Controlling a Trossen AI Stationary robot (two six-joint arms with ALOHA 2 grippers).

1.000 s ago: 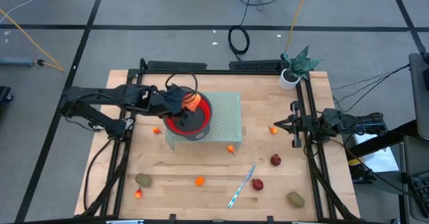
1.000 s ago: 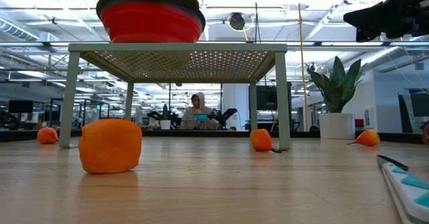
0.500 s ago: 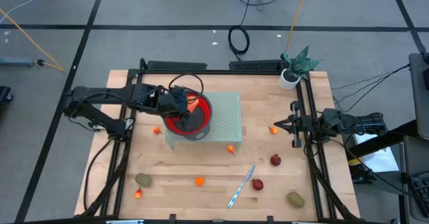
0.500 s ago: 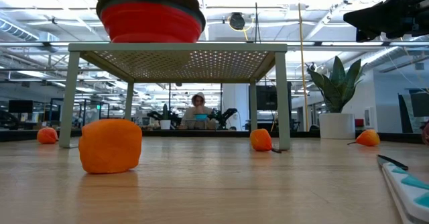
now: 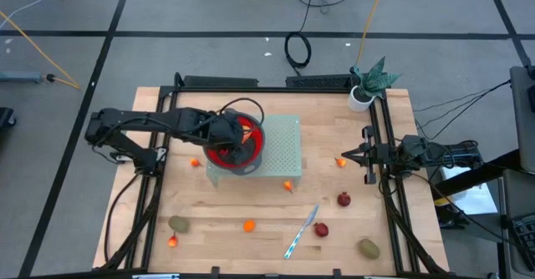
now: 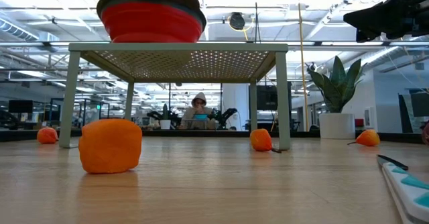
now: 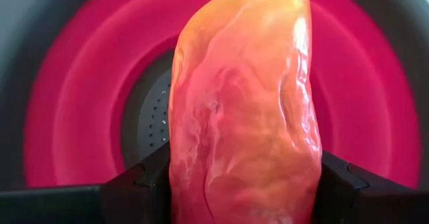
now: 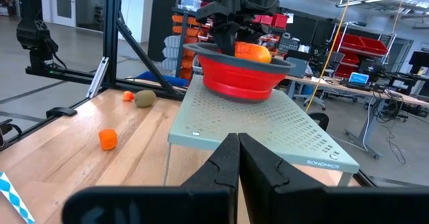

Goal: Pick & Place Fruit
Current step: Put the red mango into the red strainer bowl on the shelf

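If you go by the high view, your left gripper [image 5: 242, 134] hangs over the red bowl [image 5: 227, 156] on the perforated stand [image 5: 284, 149] toward the table's back edge, with loose fruit [image 5: 343, 199] scattered near the front edge and your right gripper [image 5: 361, 154] parked by the right edge, fingers pressed together. In the low view the bowl sits atop the stand with an orange fruit [image 6: 110, 145] in front. Left wrist view: your fingers [image 7: 137, 187] pinch an orange-red fruit [image 7: 242, 110] right above the bowl's inside.
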